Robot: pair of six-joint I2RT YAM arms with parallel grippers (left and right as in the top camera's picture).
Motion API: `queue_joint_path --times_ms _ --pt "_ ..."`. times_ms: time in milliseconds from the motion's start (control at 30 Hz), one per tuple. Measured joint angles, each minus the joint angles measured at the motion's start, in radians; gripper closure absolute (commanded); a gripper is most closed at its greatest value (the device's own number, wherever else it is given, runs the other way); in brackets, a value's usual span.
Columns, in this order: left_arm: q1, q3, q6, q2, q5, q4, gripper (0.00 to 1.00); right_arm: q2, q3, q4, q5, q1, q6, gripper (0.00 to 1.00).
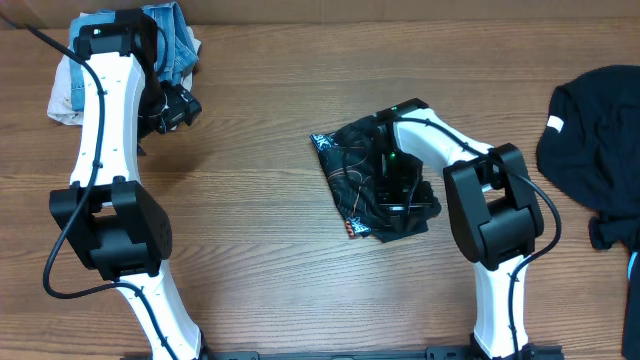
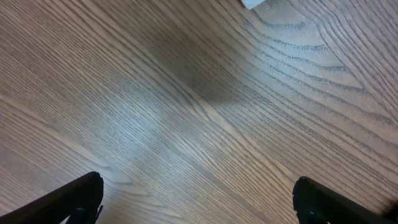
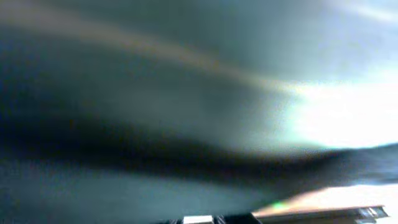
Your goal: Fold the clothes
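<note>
- Here's the jersey (image 1: pixel 350 165), black with fine orange lines, lying bunched in a rumpled heap near the middle of the table (image 1: pixel 260 240), a little toward the right arm's side.
- The right gripper (image 1: pixel 395 195) is down on top of that heap, its wrist bent over the cloth; dark folds crowd around the claw.
- Is the claw clamped on the fabric or only pressing into it? From above I cannot tell, as the arm's own body covers the jaws.
- The right wrist view is no help (just a smear of dark, blurred cloth right up against the lens, with a sliver of wood at the lower right).
- Over to the left gripper (image 2: pixel 196 202): its fingers (image 2: pixel 74 196) stand wide apart at the bottom corners of its own view, with only bare wood grain between them.
- From overhead, that left claw hangs at the far left of the table, well apart from the jersey.
- Just behind it in the far left corner lies a blue denim piece (image 1: pixel 180 40), and beside that a pale cloth (image 1: pixel 68 95).
- At the right edge of the table lies a dark garment (image 1: pixel 595 125) with a small white tag (image 1: pixel 555 124), apart from the jersey.
</note>
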Motion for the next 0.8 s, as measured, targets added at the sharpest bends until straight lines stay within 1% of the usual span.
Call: queue_joint_path --times_ms 67,100,133,167,200,267,300,433,500,633,800 --pt "0.0 0.0 0.0 0.0 0.0 0.001 0.0 0.0 0.014 -0.021 0.023 -0.013 0.014 0.81" --pt "0.0 0.0 0.0 0.0 0.001 0.003 0.0 0.0 0.032 -0.031 0.032 -0.019 0.023 0.76" --pt "0.0 0.0 0.0 0.0 0.001 0.003 0.0 0.0 0.052 -0.038 0.039 -0.024 0.029 0.67" --pt "0.0 0.0 0.0 0.0 0.001 0.003 0.0 -0.002 0.077 -0.04 0.046 -0.027 0.032 0.61" --pt "0.0 0.0 0.0 0.0 0.001 0.003 0.0 -0.004 0.106 -0.047 0.052 -0.029 0.028 0.5" --pt "0.0 0.0 0.005 0.0 0.008 0.0 0.0 -0.012 0.172 -0.064 0.058 -0.03 0.033 0.12" --pt "0.0 0.0 0.016 0.0 0.015 -0.001 0.0 -0.017 0.201 -0.068 0.06 -0.03 0.039 0.0" --pt "-0.003 -0.002 0.088 0.0 0.07 -0.001 0.0 -0.039 0.326 -0.074 0.074 -0.036 0.034 0.0" --pt "-0.01 -0.011 0.149 0.0 0.119 -0.006 0.0 -0.051 0.36 -0.051 0.074 -0.049 0.024 0.0" --pt "-0.049 -0.063 0.261 0.0 0.231 -0.002 0.0 -0.059 0.375 0.021 0.074 -0.102 0.01 0.0" --pt "-0.145 -0.196 0.324 0.0 0.36 0.092 0.0 -0.059 0.376 0.109 0.069 -0.197 -0.012 0.0"
